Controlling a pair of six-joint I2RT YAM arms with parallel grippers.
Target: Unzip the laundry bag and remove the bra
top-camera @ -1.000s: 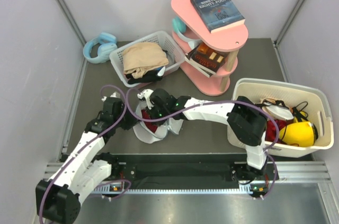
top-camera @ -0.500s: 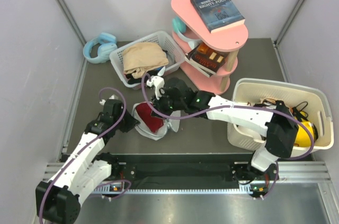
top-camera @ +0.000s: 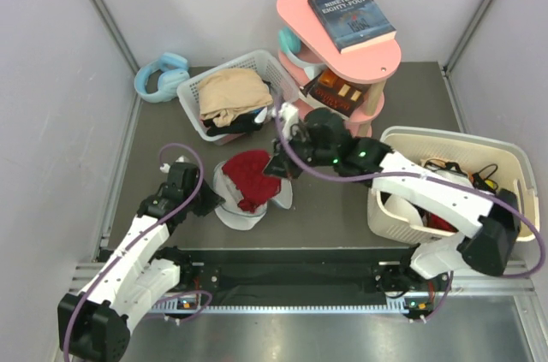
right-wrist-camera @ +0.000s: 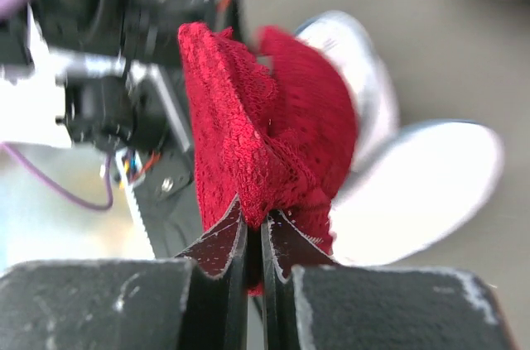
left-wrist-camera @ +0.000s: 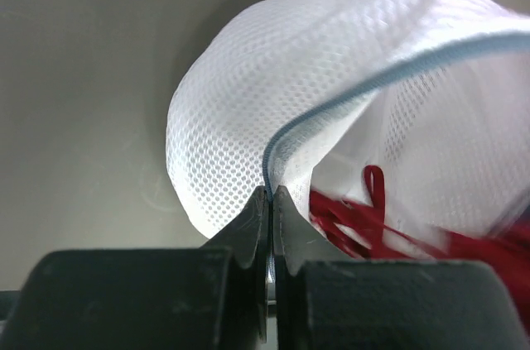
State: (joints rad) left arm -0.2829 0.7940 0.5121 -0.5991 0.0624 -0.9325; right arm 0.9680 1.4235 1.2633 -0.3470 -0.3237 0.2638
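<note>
The laundry bag (top-camera: 233,213) lies open on the dark table, white mesh with a blue zipper edge (left-wrist-camera: 348,98). My left gripper (top-camera: 214,200) is shut on that zipper rim (left-wrist-camera: 271,194) at the bag's left side. The red lace bra (top-camera: 251,177) is stretched up and to the right out of the bag's mouth. My right gripper (top-camera: 276,165) is shut on a fold of the bra (right-wrist-camera: 273,135), with the jaws pinching the lace (right-wrist-camera: 254,224). Red straps (left-wrist-camera: 364,218) still trail inside the mesh. The white bag (right-wrist-camera: 414,184) shows behind the bra.
A white slatted basket (top-camera: 193,88) with beige clothing stands behind the bag. To the right of the basket is a pink shelf (top-camera: 377,58) with books. Blue headphones (top-camera: 161,76) lie at the back left. A cream tub (top-camera: 514,157) with a yellow item sits at the right.
My right gripper has drawn back and to the right, pulling the red bra out of the bag. The left gripper keeps its hold on the rim, and the bag now gapes open.
</note>
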